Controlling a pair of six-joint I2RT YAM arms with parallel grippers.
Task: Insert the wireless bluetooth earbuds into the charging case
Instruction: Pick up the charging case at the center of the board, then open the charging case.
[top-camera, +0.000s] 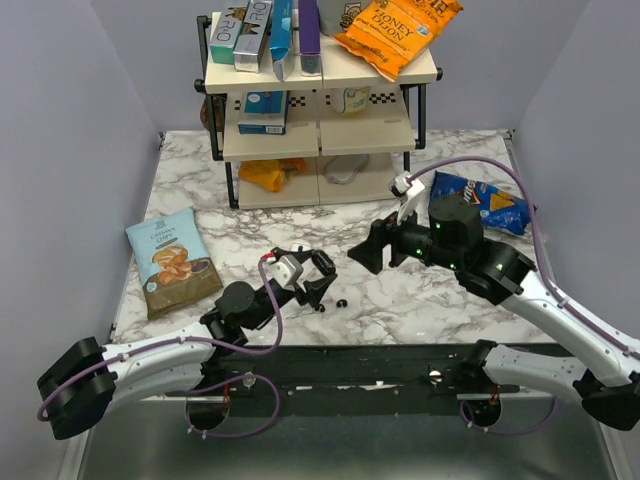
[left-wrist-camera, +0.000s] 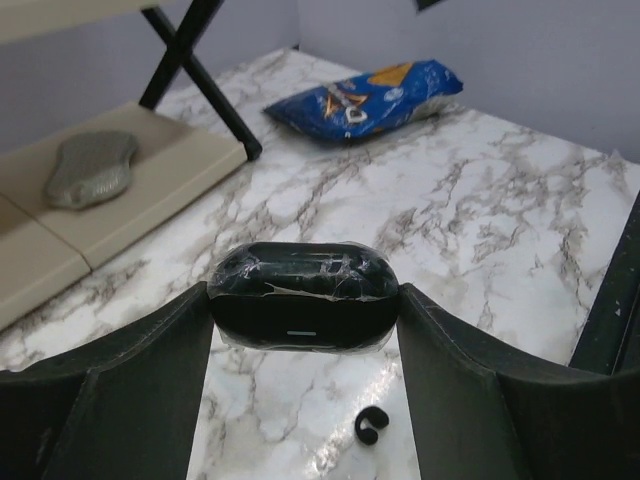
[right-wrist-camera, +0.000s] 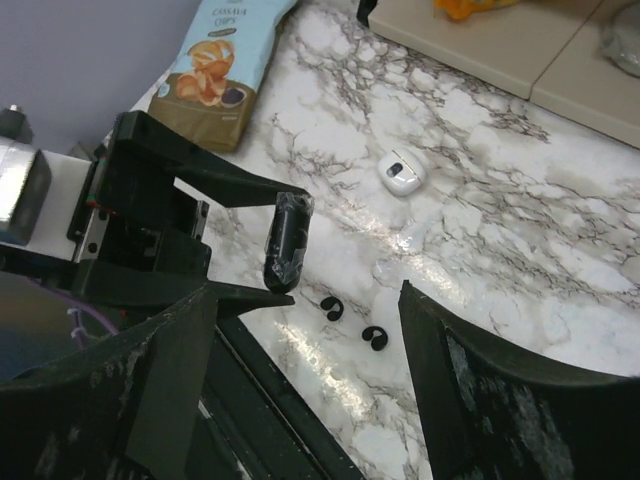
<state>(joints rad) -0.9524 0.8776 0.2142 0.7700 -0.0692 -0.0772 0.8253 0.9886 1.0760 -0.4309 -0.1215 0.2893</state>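
Arm bases (top-camera: 70, 385), marble table (top-camera: 300, 225), lilac walls (top-camera: 70, 120)

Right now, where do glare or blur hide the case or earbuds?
Left wrist: sheen streaks the charging case, claw fingers soft. Right wrist: glare patch on the marble table near the earbuds. Top external: evenly lit, earbuds mere specks.

Light was bright, even and diffuse, falling from overhead. In the top view the marble tabletop (top-camera: 300, 225) was evenly lit, with short, soft shadows under the arms and a dimmer strip at 6 o'clock. In the right wrist view a white glare patch sat just off centre toward 3 o'clock. The charging case (left-wrist-camera: 300, 300) carried crinkled highlights, with sheen on the stone below it. The right gripper (right-wrist-camera: 310, 300), close to the lens, looked soft-edged and grainy.
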